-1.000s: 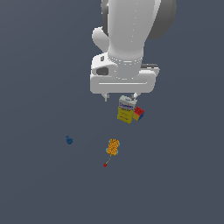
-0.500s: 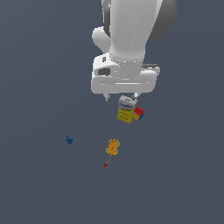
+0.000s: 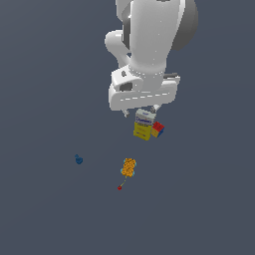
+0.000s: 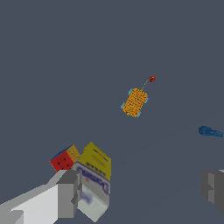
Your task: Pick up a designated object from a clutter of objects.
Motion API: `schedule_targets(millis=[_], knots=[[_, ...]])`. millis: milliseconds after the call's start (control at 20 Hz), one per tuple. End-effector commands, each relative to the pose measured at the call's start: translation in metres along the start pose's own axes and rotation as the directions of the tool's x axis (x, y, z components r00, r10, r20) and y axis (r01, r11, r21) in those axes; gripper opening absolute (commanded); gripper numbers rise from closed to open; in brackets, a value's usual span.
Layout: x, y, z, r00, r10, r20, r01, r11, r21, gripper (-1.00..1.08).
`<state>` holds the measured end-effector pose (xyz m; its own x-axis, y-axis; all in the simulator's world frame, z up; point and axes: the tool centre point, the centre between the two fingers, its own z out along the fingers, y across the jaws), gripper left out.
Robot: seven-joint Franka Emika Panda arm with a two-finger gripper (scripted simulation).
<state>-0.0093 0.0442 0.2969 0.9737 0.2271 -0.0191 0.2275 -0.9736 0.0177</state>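
Yellow with a white top and a blue label, the tall box (image 3: 143, 124) stands directly under the arm's white hand, its top edge just below the palm in the exterior view. The gripper (image 4: 142, 192) is spread wide: in the wrist view one grey finger (image 4: 69, 193) sits just beside the box's white end (image 4: 93, 183), while the other finger (image 4: 213, 189) is well apart from it, with bare floor between. Whether the near finger touches the box cannot be told. Pressed against the box's far side from the open gap is the small red, blue and yellow cube (image 3: 158, 129), touching it. The orange knobbly item (image 3: 129, 167) lies well clear of the fingers, with the tiny red ball (image 3: 120, 188) just beyond it. The small blue item (image 3: 78, 160) lies farther off, on the wide finger's side. Dark grey floor (image 3: 45, 74) runs open around the clutter.
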Motion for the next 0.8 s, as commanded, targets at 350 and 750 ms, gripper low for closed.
schedule_targets(millis=[350,750], knots=[[-0.024,-0.022,0.029,0.967,-0.254,-0.008,0.254,0.967,0.006,1.00],[-0.048,-0.040,0.053,0.886,-0.464,-0.016,0.464,0.886,0.006,1.00]])
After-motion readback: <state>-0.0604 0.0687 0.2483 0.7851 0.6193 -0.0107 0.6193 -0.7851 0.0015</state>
